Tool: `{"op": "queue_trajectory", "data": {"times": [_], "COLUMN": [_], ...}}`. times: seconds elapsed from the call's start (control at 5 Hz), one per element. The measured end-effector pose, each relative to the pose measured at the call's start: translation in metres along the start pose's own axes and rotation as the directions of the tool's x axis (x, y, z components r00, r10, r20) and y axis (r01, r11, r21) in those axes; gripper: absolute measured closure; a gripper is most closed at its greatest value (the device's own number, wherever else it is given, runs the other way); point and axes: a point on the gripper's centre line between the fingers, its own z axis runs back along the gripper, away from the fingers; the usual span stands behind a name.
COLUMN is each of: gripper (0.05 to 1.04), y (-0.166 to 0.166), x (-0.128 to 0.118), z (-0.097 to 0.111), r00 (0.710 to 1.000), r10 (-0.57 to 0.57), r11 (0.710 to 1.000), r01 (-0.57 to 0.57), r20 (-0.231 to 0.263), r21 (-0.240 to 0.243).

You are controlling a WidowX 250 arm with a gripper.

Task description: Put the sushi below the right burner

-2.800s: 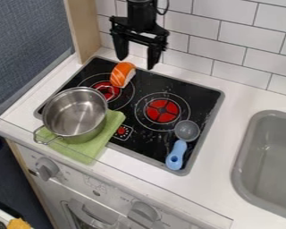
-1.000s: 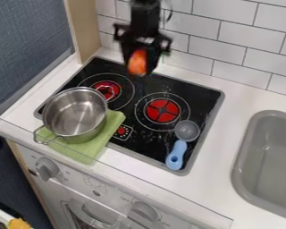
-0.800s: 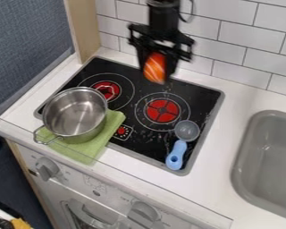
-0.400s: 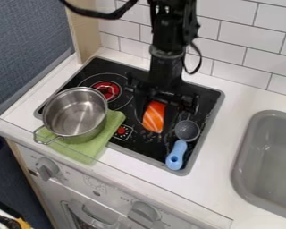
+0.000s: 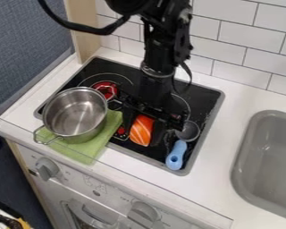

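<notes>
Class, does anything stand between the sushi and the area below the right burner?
Nothing visible does. The sushi is between the fingers of the gripper, with bare stovetop just below it in the view. The blue-handled ladle lies to the right, probably out of the way.

We note white brick-pattern tiles (image 5: 247,36) behind, blue-grey textured wall (image 5: 20,49) at left, pale wood upright (image 5: 89,47) between, white surface (image 5: 232,100), grey sink (image 5: 276,156) at right.
</notes>
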Motion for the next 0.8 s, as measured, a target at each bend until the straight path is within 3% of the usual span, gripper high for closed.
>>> {"op": "queue_trajectory", "data": {"times": [0.4, 0.8], "gripper": [0.493, 0.493], "y": [-0.013, 0.005], "x": [-0.011, -0.006], "z": [-0.019, -0.034], "r00": [0.998, 0.999], "r10": [-0.059, -0.013], "r11": [0.997, 0.999], "r01": [0.060, 0.014], "r20": [-0.016, -0.039], "r21": [0.055, 0.036]}}
